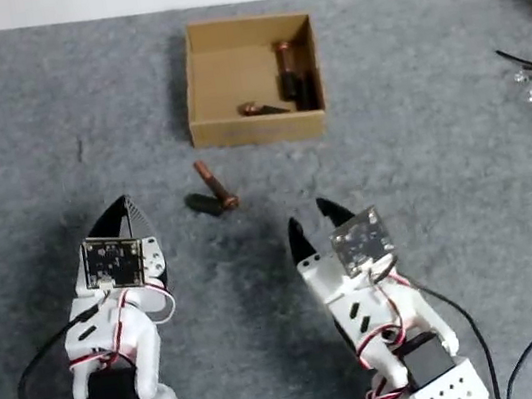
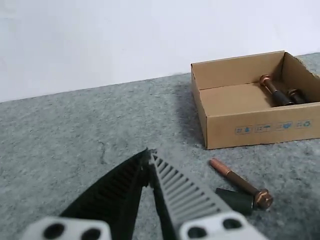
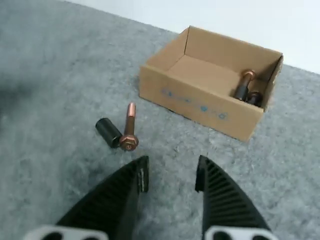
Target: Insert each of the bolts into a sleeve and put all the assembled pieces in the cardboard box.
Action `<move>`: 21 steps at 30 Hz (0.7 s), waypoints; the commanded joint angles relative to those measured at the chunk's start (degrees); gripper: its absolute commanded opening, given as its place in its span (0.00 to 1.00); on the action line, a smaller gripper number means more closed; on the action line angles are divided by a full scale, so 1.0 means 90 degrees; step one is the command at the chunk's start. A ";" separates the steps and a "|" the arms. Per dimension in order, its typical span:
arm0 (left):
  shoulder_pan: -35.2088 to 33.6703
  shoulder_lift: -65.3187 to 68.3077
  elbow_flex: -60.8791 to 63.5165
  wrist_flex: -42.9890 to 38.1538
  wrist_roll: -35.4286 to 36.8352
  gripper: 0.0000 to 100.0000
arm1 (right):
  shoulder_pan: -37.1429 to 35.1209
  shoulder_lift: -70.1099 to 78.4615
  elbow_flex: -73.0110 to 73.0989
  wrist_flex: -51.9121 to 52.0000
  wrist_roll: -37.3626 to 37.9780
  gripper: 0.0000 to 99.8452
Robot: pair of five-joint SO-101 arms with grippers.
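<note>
**1 bolt and 1 sleeve loose on the table, 2 pieces in the box**

2 assembled pieces lie inside the box, which stands toward the far edge of the table, about midway along it. 1 piece lies along the box's right wall. The other lies against its near wall.

Outside, the bolt and the sleeve rest on the table just in front of the box's near left corner. The bolt is not inserted. Its shank points toward the box, and its flanged head is at the near end, touching the sleeve, which lies on its side to the left of the head.

The left gripper is over the near left part of the table, left of the sleeve and apart from it. Its fingers are pressed together with nothing between them.

The right gripper is over the near middle of the table, to the right of the bolt and nearer than it. Its fingers are spread apart and empty, and it touches neither part.

From the right wrist, the bolt and sleeve lie ahead of that gripper, to the left.
</note>
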 commanded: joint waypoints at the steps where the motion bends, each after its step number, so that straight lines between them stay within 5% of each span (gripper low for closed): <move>1: 0.0083 0.0015 0.0132 0.0029 -0.0029 0.01 | -0.0063 0.0044 -0.0239 0.0073 0.0176 0.16; 21: -0.0249 0.0015 0.0132 0.0000 0.0010 0.01 | -0.0991 0.9079 -0.6344 -0.0347 0.0527 0.16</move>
